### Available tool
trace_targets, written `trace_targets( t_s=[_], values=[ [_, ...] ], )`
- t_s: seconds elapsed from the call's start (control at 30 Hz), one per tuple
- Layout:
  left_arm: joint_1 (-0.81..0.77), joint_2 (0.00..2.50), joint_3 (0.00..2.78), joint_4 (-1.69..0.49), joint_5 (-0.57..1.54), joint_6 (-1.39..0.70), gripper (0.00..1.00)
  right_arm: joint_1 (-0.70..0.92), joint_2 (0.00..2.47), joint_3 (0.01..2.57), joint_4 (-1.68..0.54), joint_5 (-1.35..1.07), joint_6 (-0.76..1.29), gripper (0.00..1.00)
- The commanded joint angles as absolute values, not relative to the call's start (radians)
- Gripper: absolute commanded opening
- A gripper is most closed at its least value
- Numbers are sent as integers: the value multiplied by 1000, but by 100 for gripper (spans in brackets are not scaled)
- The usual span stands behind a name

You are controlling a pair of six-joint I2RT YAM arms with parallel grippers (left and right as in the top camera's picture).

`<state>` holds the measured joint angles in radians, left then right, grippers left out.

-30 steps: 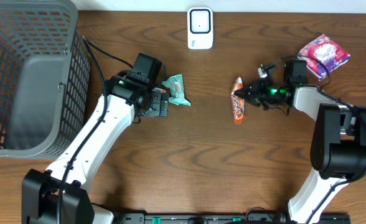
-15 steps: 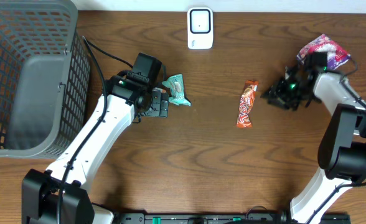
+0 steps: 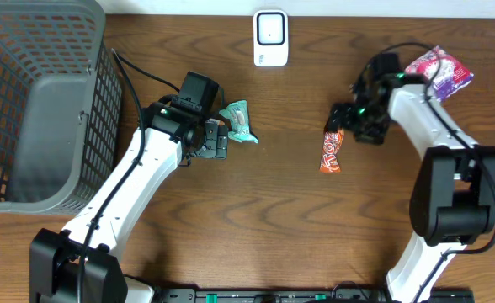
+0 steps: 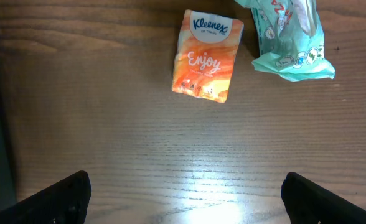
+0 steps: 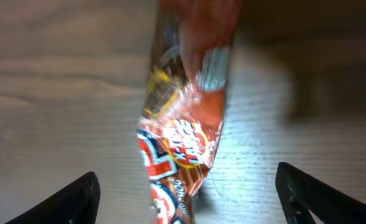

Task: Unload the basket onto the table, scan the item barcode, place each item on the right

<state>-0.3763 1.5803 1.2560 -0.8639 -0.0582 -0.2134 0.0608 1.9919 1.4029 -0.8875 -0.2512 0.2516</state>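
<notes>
Snack bar (image 3: 332,150): flat on table, centre-right of frame, long axis near vertical. Right gripper (image 3: 342,120): at bar's upper end, jaws wide, nothing held. Left gripper (image 3: 220,139): farther off, left of centre, spread, empty.

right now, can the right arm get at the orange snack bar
Probably yes: the right gripper hangs open just above the orange snack bar, with nothing between them.

I see the orange-red snack wrapper (image 3: 332,151) lying flat and crinkled on the counter (image 3: 256,219), slightly tilted. The white scanner (image 3: 270,38) sits well apart at the far edge.
</notes>
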Motion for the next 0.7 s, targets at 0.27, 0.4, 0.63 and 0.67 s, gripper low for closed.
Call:
trace_targets(
  t_s=[0.27,0.4,0.63,0.67],
  values=[
    [-378,1580,1261,-867,-60,-223,98,80,1982,1182,-643,-297,356,42],
    [-378,1580,1261,-867,-60,-223,98,78,1980,1194,-605,-373,370,10],
    [-378,1580,1261,-867,-60,-223,98,78,1980,1323,-446,-619,464,1],
    [-378,1580,1261,-867,-60,-223,98,78,1980,1345,-393,-652,493,1]
  ],
)
